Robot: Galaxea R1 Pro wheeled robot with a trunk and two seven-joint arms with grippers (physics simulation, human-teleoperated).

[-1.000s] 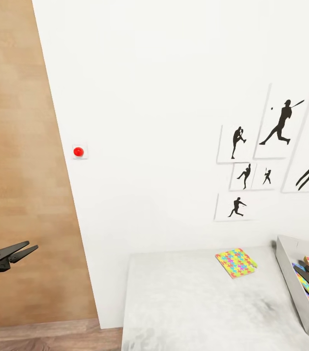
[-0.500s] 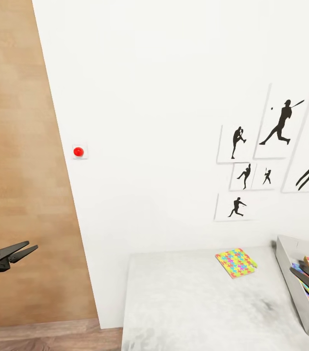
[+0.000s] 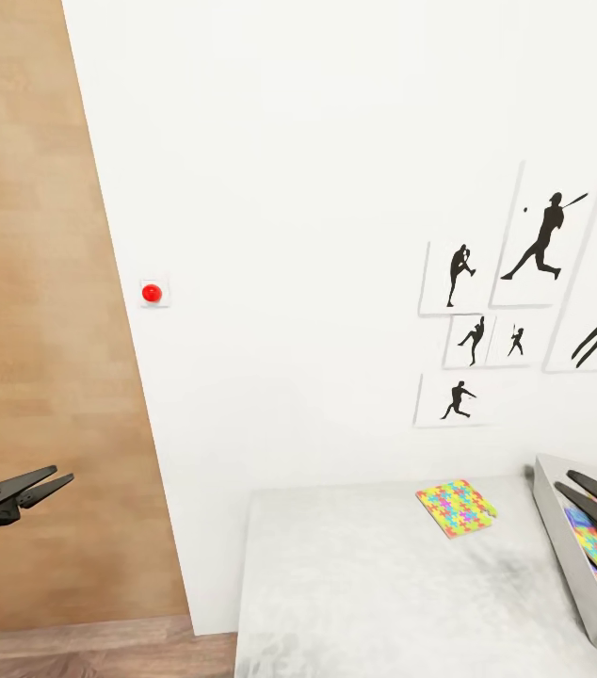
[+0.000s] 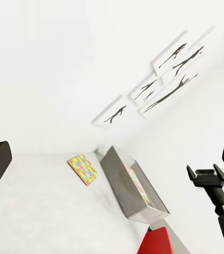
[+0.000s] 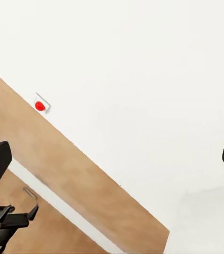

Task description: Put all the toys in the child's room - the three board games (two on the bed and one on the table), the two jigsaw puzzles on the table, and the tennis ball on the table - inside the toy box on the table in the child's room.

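Our right gripper (image 3: 588, 492) hangs empty with jaws spread above the toy box (image 3: 562, 537), at four o'clock in the head view; colourful toys already lie inside. Our left gripper (image 3: 49, 484), also parted and empty, hangs at eight o'clock. One jigsaw puzzle (image 3: 456, 506) lies flat on the table (image 3: 364, 584), just beside the box. We should lift clear, then pinch its edge.

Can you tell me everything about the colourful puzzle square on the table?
The jigsaw puzzle is a small flat square covered in a mosaic of yellow, pink, blue, green and orange pieces. It lies flat on the light-grey table, turned at a slant, near the wall. It sits apart from the grey toy box; no gripper touches it.
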